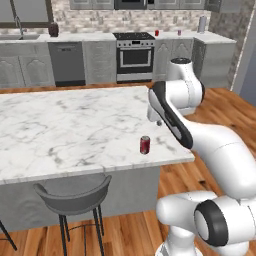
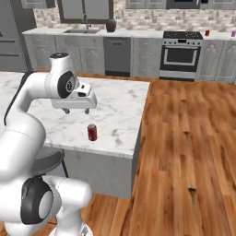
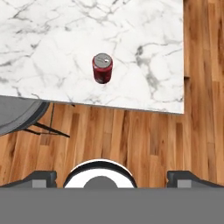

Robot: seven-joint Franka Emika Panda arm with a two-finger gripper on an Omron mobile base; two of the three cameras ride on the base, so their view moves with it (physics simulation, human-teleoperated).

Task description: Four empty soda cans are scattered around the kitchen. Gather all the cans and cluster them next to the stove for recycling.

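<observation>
Can (image 1: 145, 145) stands upright on the island (image 1: 60, 125), close to its near edge and its right corner. Claw (image 2: 77, 110) hangs higher but short of it, wide open and empty. Risk: a descent off centre could tip the light can over the edge.

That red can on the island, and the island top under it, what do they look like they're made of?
The soda can looks like thin metal: a dull silver lid with a pull-tab shape, and a glossy red painted side. The island top looks like polished white marble, going by the grey veins running through it, though it could as well be an imitation stone; this is a rendered scene.
</observation>
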